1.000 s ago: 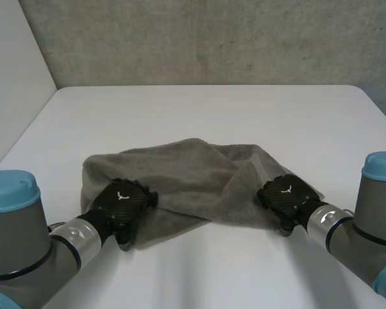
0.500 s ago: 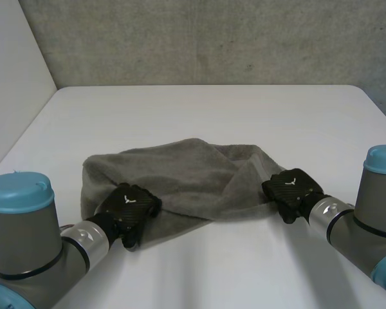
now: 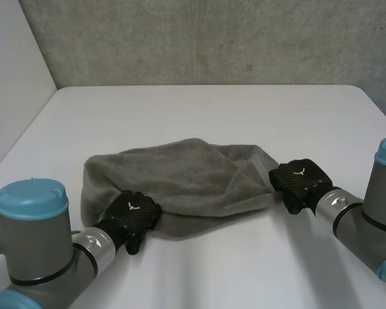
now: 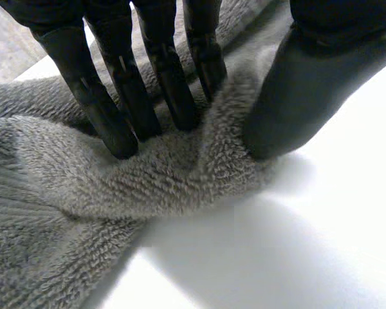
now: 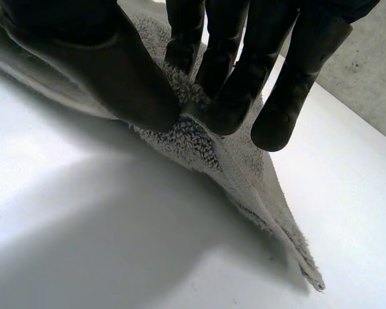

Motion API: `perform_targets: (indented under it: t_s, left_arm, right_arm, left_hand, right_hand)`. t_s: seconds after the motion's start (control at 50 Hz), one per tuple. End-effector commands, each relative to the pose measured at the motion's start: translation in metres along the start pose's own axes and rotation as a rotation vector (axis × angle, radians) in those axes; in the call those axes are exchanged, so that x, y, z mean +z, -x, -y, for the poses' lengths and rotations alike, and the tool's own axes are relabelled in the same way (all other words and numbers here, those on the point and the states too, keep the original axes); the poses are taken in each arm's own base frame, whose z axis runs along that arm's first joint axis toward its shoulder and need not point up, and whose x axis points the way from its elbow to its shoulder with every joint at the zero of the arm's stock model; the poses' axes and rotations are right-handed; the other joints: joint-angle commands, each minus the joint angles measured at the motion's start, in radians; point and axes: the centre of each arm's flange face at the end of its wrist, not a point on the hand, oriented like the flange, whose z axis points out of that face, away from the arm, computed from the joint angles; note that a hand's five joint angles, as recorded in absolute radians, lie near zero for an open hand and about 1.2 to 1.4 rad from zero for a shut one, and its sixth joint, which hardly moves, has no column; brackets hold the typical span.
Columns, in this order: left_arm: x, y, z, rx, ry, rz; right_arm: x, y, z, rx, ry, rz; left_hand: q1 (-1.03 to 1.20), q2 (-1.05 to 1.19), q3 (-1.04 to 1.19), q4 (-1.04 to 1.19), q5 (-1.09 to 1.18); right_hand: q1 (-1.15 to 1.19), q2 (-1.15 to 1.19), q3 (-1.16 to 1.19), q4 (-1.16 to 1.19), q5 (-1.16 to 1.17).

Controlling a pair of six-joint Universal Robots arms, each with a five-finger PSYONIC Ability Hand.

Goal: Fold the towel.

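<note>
My left hand [image 3: 134,214] is closed on the near-left edge of the grey terry-cloth towel [image 3: 180,177]. In its wrist view my fingers [image 4: 119,112] dig into one side of a raised ridge of pile. My thumb [image 4: 305,84] presses the other side, so the cloth is pinched between them.

My right hand [image 3: 298,181] is at the towel's right end, where the cloth narrows towards a corner. There my thumb [image 5: 109,64] and fingers [image 5: 228,90] meet on a fold of the edge and nip it. Beyond my fingertips the hemmed corner slopes down to the white table [image 3: 212,109].

Between my two hands the towel lies in a rumpled heap on the near half of the table, wider from left to right than from near to far. Its left side is bunched thick just beside my left hand. A diagonal crease runs from its far middle towards my right hand. The towel's own bulk is what lies between my hands.

My grey arms with light-blue caps come in from the near left and near right. Past the table's far edge stands a rough grey concrete wall [image 3: 212,38]. A plain pale panel [image 3: 13,71] runs along the table's left side.
</note>
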Motion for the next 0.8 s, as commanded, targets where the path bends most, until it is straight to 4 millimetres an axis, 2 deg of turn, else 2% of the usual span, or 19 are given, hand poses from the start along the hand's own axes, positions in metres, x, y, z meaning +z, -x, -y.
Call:
perform_targets:
  t_s: [0.02,0.18,0.22,0.24,0.28,0.3,0.32,0.34,0.38,0.4,0.42,0.48,0.52,0.56,0.62,0.66,0.68,0.72,0.8]
  left_arm:
    - [0.005,0.009,0.002,-0.002,-0.014,0.053]
    - [-0.001,0.025,0.025,-0.003,-0.088,0.111]
    - [-0.018,0.045,0.054,0.007,-0.189,0.183]
    - [-0.018,0.045,0.054,0.007,-0.189,0.183]
    - [-0.035,0.065,0.082,0.021,-0.292,0.260]
    - [-0.035,0.065,0.082,0.021,-0.293,0.260]
    - [-0.044,0.074,0.098,0.030,-0.347,0.293]
    - [-0.044,0.074,0.098,0.030,-0.347,0.293]
    - [-0.060,0.086,0.126,0.037,-0.440,0.338]
    - [-0.060,0.086,0.126,0.037,-0.440,0.339]
    - [-0.065,0.091,0.136,0.039,-0.461,0.350]
    - [-0.070,0.100,0.148,0.033,-0.447,0.358]
    - [-0.067,0.106,0.148,0.023,-0.409,0.353]
    - [-0.042,0.115,0.133,-0.012,-0.289,0.318]
    - [-0.030,0.116,0.128,-0.021,-0.239,0.294]
    - [-0.013,0.119,0.123,-0.031,-0.173,0.261]
    - [-0.013,0.119,0.123,-0.031,-0.173,0.261]
    - [0.011,0.124,0.116,-0.046,-0.117,0.236]
    - [0.030,0.130,0.119,-0.047,-0.109,0.231]
  right_arm:
    - [-0.003,-0.003,0.007,-0.001,-0.021,-0.015]
    - [-0.022,-0.014,0.036,-0.018,-0.093,-0.052]
    - [-0.040,-0.025,0.062,-0.032,-0.154,-0.086]
    - [-0.040,-0.025,0.063,-0.032,-0.155,-0.086]
    - [-0.057,-0.034,0.092,-0.039,-0.219,-0.115]
    - [-0.057,-0.034,0.092,-0.039,-0.219,-0.115]
    - [-0.065,-0.038,0.105,-0.038,-0.237,-0.123]
    - [-0.065,-0.038,0.105,-0.038,-0.237,-0.123]
    - [-0.076,-0.043,0.123,-0.037,-0.226,-0.111]
    - [-0.076,-0.043,0.123,-0.037,-0.226,-0.111]
    - [-0.078,-0.044,0.127,-0.033,-0.205,-0.093]
    - [-0.071,-0.046,0.129,-0.033,-0.146,-0.060]
    - [-0.062,-0.045,0.129,-0.051,-0.115,-0.038]
    - [-0.047,-0.047,0.129,-0.113,-0.064,-0.026]
    - [-0.041,-0.046,0.128,-0.144,-0.035,-0.008]
    - [-0.024,-0.038,0.121,-0.197,0.029,0.040]
    - [-0.023,-0.038,0.121,-0.197,0.030,0.040]
    - [-0.004,-0.026,0.115,-0.243,0.074,0.064]
    - [0.015,-0.019,0.113,-0.295,0.089,0.039]
  left_hand:
    - [0.226,0.228,0.221,0.218,0.059]
    - [0.226,0.228,0.221,0.218,0.059]
    - [0.226,0.228,0.221,0.218,0.059]
    - [0.226,0.228,0.221,0.218,0.059]
    - [0.226,0.228,0.221,0.218,0.059]
    - [0.226,0.228,0.221,0.218,0.059]
    - [0.226,0.228,0.221,0.218,0.059]
    - [0.226,0.228,0.221,0.218,0.059]
    - [0.226,0.228,0.221,0.218,0.059]
    - [0.226,0.228,0.221,0.218,0.059]
    - [0.226,0.228,0.221,0.218,0.059]
    - [0.226,0.228,0.221,0.218,0.059]
    - [0.226,0.228,0.221,0.218,0.059]
    - [0.226,0.228,0.221,0.218,0.059]
    - [0.226,0.228,0.221,0.218,0.059]
    - [0.226,0.228,0.221,0.218,0.059]
    - [0.226,0.228,0.221,0.218,0.059]
    - [0.226,0.228,0.221,0.218,0.059]
    - [0.226,0.228,0.221,0.218,0.059]
  right_hand:
    - [0.079,0.092,0.066,0.063,0.060]
    - [0.079,0.092,0.066,0.063,0.060]
    - [0.079,0.092,0.066,0.063,0.060]
    - [0.079,0.092,0.066,0.063,0.060]
    - [0.079,0.092,0.066,0.063,0.060]
    - [0.079,0.092,0.066,0.063,0.060]
    - [0.079,0.092,0.066,0.063,0.060]
    - [0.079,0.092,0.066,0.063,0.060]
    - [0.079,0.092,0.066,0.063,0.060]
    - [0.079,0.092,0.066,0.063,0.060]
    - [0.079,0.092,0.066,0.063,0.060]
    - [0.079,0.092,0.066,0.063,0.060]
    - [0.079,0.092,0.066,0.063,0.060]
    - [0.079,0.092,0.066,0.063,0.060]
    - [0.079,0.092,0.066,0.063,0.060]
    - [0.079,0.092,0.066,0.063,0.060]
    - [0.079,0.092,0.066,0.063,0.060]
    - [0.079,0.092,0.066,0.063,0.060]
    - [0.079,0.092,0.066,0.063,0.060]
